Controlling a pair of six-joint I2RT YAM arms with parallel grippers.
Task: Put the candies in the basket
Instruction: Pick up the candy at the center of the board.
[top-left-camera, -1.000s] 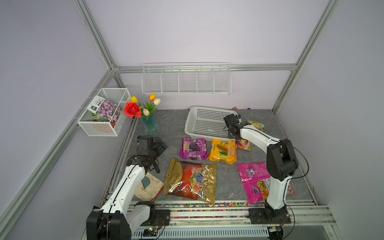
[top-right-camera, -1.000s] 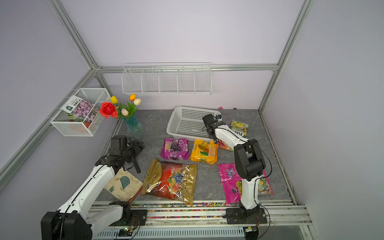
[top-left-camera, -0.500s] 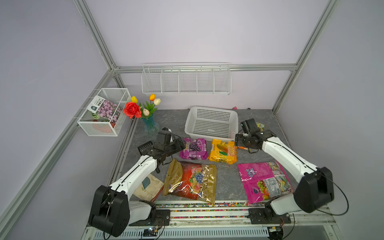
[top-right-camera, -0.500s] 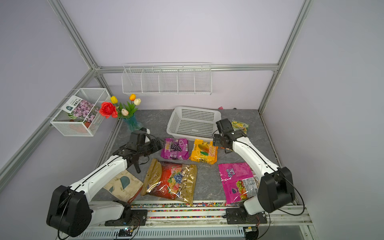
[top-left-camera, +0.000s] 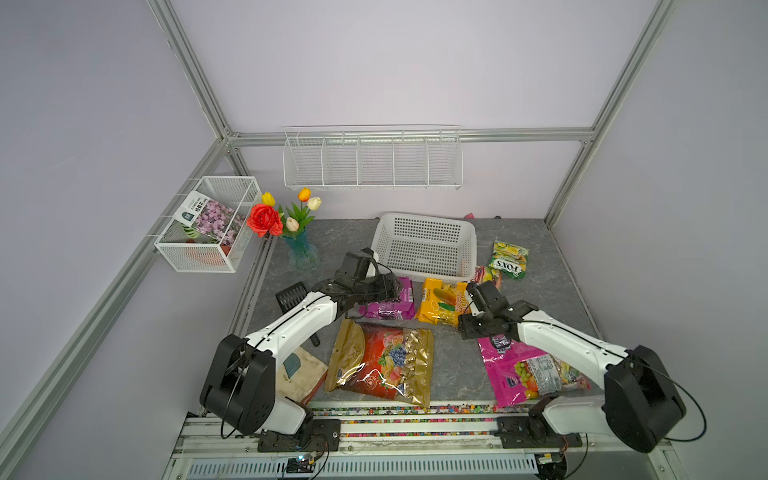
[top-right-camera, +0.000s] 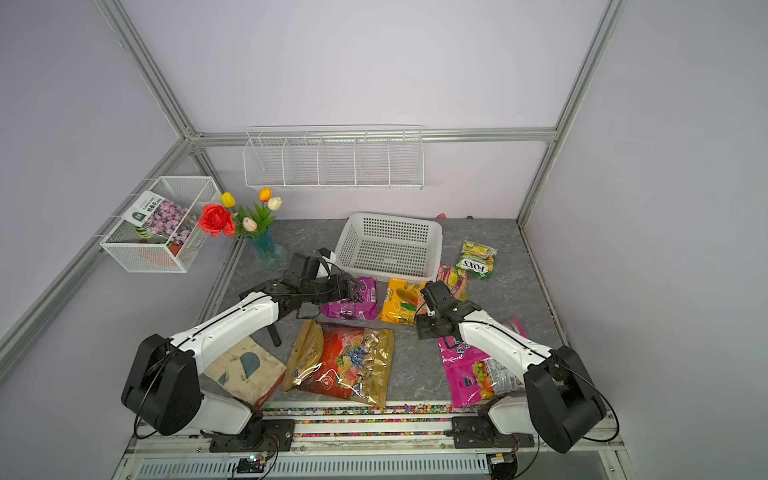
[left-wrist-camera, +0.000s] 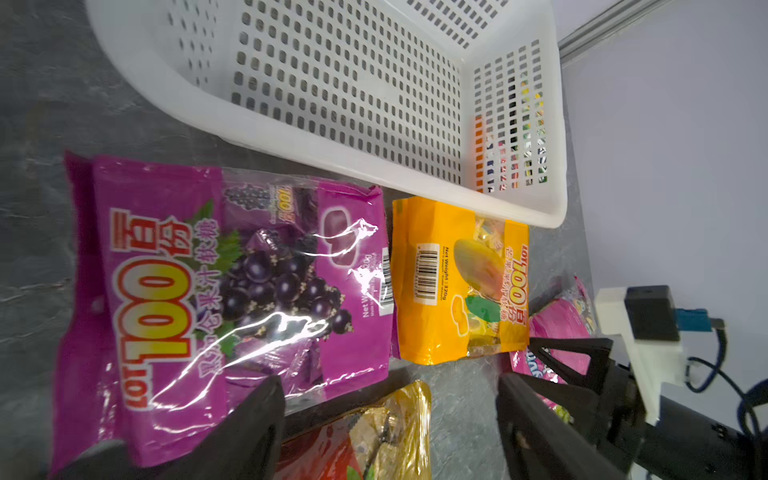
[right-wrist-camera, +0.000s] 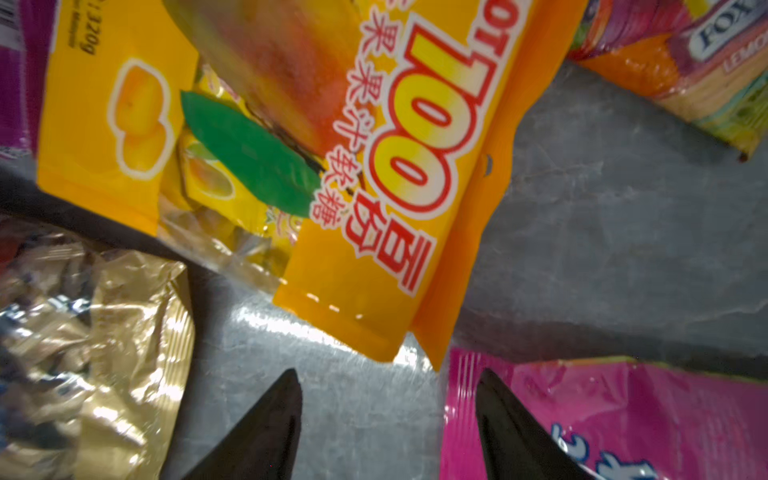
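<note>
Counter (top-left-camera: 540, 249): grey, marbled, carries everything below.
Basket (top-left-camera: 422, 249): white, slotted, at the far middle of the counter. Nothing lies in it.
Gold-and-red bag (top-left-camera: 382, 365): the biggest, flat at the near edge, middle.
Pink bag (top-left-camera: 511, 374): flat at near right, partly under the right arm.
Purple bag (top-left-camera: 392, 307): flat, just in front of the basket's near wall.
Yellow bag (top-left-camera: 440, 305): beside the purple one, edges nearly touching.
Green bag (top-left-camera: 509, 259): right of the basket, clear of it.
Orange bag (top-right-camera: 453, 280): at the basket's near right corner, partly hidden.
Left gripper (left-wrist-camera: 386, 390): jaws spread wide, holding nothing, one finger over the purple bag's corner.
Right gripper (right-wrist-camera: 388, 378): jaws apart, holding nothing, over bare counter between the gold, yellow and pink bags.
</note>
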